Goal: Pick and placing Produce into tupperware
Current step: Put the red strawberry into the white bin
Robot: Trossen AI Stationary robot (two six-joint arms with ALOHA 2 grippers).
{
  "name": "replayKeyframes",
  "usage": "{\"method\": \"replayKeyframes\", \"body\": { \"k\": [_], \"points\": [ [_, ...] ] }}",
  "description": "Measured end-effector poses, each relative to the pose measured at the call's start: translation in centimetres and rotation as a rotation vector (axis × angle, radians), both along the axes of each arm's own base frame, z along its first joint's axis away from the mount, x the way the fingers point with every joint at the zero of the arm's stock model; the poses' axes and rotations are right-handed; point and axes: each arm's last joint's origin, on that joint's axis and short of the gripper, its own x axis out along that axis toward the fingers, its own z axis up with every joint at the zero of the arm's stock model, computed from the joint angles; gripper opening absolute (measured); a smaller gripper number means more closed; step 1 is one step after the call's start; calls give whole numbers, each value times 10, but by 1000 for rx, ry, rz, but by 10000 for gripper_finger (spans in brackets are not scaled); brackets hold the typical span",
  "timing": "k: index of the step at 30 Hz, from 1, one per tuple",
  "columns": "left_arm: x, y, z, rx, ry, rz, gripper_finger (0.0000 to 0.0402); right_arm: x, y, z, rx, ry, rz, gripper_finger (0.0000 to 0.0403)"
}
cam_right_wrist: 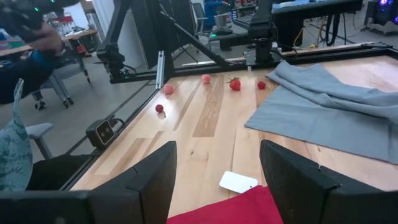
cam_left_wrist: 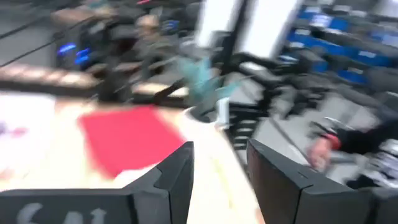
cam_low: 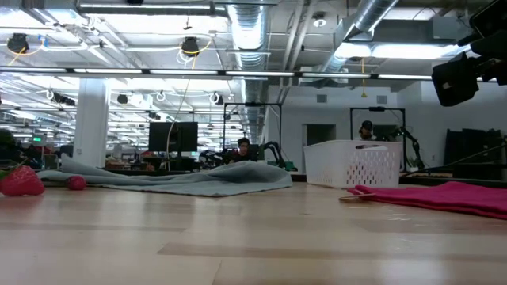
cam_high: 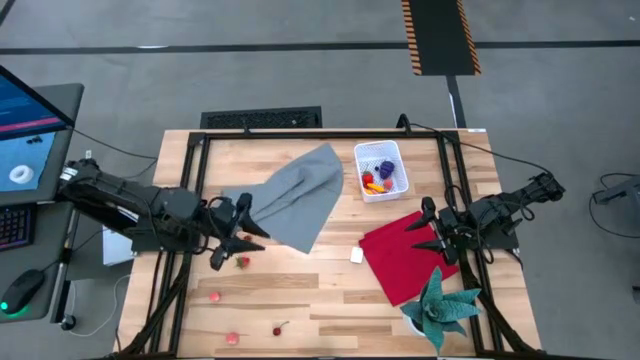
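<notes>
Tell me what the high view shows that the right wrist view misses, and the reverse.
Only the high view shows the tupperware with produce inside and both grippers: left gripper, right gripper, both open. Only the right wrist view shows a small black camera box off the table's edge. Both show the grey cloth, red cloth, white cube and loose strawberry.

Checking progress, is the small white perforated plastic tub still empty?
No, the white tub already holds several produce pieces, including purple, red and yellow ones.
</notes>
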Motion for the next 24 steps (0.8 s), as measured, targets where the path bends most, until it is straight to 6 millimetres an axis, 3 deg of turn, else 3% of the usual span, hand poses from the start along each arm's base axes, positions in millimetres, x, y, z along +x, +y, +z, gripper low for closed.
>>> {"method": "replayKeyframes", "body": {
  "k": [12, 24],
  "points": [
    [-24, -9, -61, -144, 360, 145, 138, 0, 0, 0, 0, 0, 0, 254],
    [-57, -20, -96, -332, 819, 361, 137, 0, 0, 0, 0, 0, 0, 254]
  ]
}}
